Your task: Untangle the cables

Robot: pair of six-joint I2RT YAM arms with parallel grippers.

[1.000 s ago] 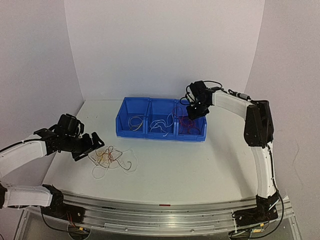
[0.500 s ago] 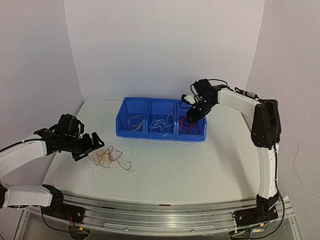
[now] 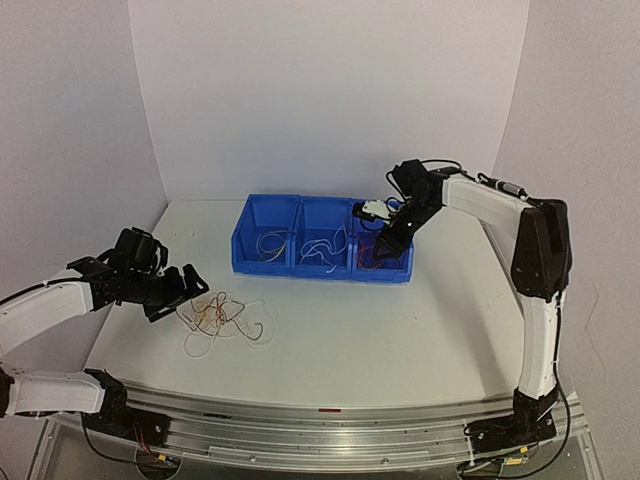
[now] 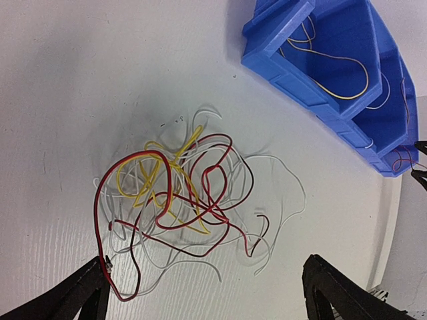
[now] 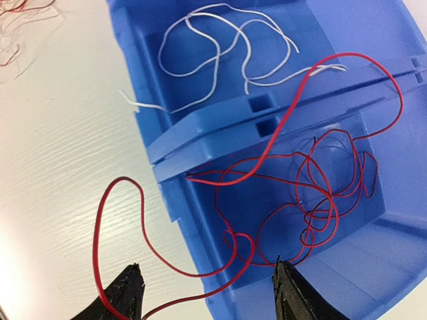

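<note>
A loose tangle of red, yellow and white cables (image 3: pixel 225 315) lies on the white table at the left; the left wrist view shows it (image 4: pixel 180 193) just ahead of the fingers. My left gripper (image 3: pixel 185 295) (image 4: pixel 207 300) is open and empty, right beside the tangle's left edge. My right gripper (image 3: pixel 388 243) (image 5: pixel 208 297) is open, low over the right compartment of the blue bin (image 3: pixel 320 262). Red cables (image 5: pixel 320 200) lie coiled in that compartment. One red cable hangs over the front wall and runs between the open fingers.
The blue bin (image 5: pixel 200 127) has three compartments: yellowish cables in the left one (image 4: pixel 333 67), white cables (image 5: pixel 220 47) in the middle one, red in the right. White walls close in the table at the back and sides.
My right gripper has moved up and toward the front of the right compartment, and the right arm has swung outward. The left arm and the tangle have not moved.
</note>
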